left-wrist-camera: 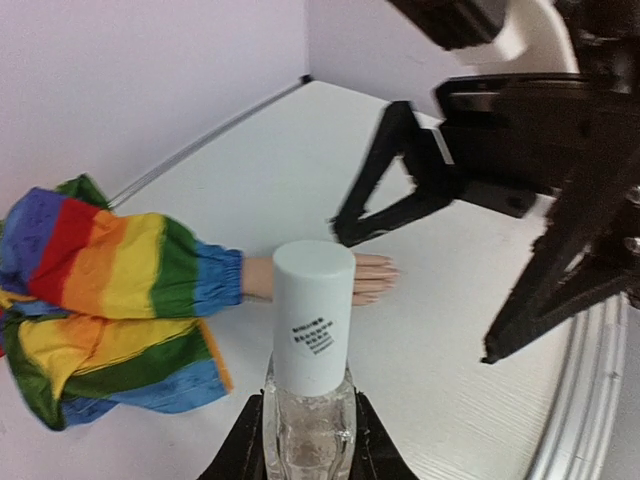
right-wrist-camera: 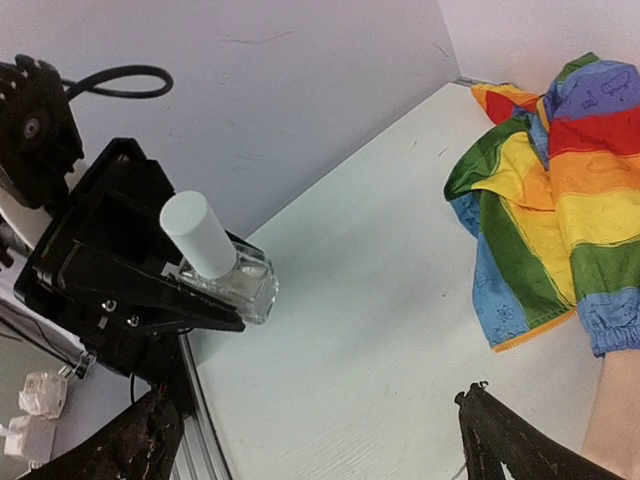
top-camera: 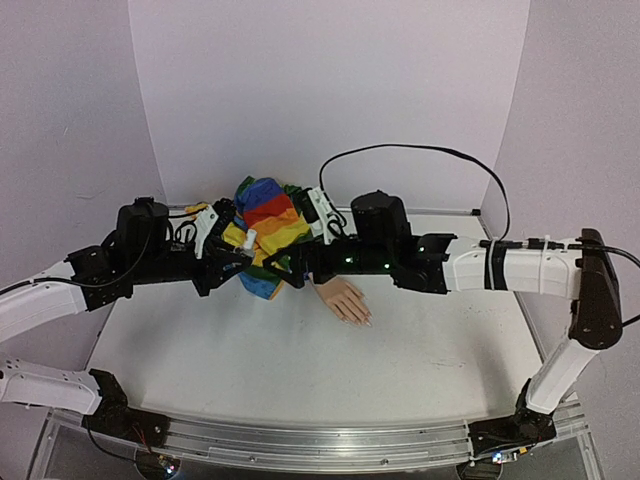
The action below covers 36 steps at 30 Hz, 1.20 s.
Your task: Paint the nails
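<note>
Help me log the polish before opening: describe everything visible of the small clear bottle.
The bottle is small and clear, glass by its look, with a squarish body and a white cylindrical cap, still on, bearing small dark print. It is clamped at the body by the left tool, cap pointing outward, apparently held off the white table; nothing else touches it.

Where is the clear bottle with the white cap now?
The bottle is bottom centre of the left wrist view, clamped in the left gripper, in front of the mannequin hand and rainbow sleeve.
</note>
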Available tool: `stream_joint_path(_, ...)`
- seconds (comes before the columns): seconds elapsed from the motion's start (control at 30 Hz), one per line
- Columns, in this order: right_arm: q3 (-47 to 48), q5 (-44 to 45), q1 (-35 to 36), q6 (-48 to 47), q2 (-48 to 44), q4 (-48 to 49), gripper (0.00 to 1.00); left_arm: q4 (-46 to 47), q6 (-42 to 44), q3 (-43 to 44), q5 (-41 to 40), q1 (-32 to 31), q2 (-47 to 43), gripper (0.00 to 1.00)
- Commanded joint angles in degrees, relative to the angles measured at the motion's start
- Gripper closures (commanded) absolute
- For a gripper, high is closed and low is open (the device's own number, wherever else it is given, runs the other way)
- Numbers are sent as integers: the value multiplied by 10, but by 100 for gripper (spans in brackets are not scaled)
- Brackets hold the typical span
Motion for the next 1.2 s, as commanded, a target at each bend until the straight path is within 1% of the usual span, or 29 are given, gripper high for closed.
stream_joint_path(0.0, -37, -106, -23, -37, -73, 89, 2, 37, -19, 50, 227, 2, 17, 96)
stream_joint_path(0.13, -74, -169, -34, -44, -105, 153, 2, 37, -36, 65, 341, 2, 52, 99)
stream_joint_path(0.23, -70, -230, -33, -46, -104, 174, 2, 37, -49, 75, 394, 2, 66, 100)
stream_joint_path(0.3, -71, -274, -33, -39, -100, 200, 3, 37, -52, 79, 424, 2, 73, 100)
stream_joint_path(0.37, -65, -311, -33, -34, -89, 219, 10, 37, -55, 81, 440, 2, 80, 100)
stream_joint_path(0.43, -53, -335, -33, -28, -73, 228, 21, 37, -56, 83, 453, 2, 84, 100)
stream_joint_path(0.5, -41, -345, -33, -20, -59, 231, 32, 37, -56, 85, 460, 2, 84, 100)
stream_joint_path(0.57, -31, -353, -33, -14, -48, 236, 37, 37, -55, 83, 462, 2, 84, 100)
stream_joint_path(0.73, -15, -368, -33, 0, -28, 249, 55, 36, -55, 84, 467, 2, 86, 100)
stream_joint_path(0.93, -7, -376, -33, 9, -15, 259, 73, 37, -55, 85, 467, 2, 86, 100)
stream_joint_path(1.03, -5, -381, -33, 14, -10, 265, 77, 37, -54, 83, 455, 2, 83, 100)
stream_joint_path(1.17, -6, -385, -32, 21, -2, 272, 80, 37, -52, 81, 429, 2, 74, 100)
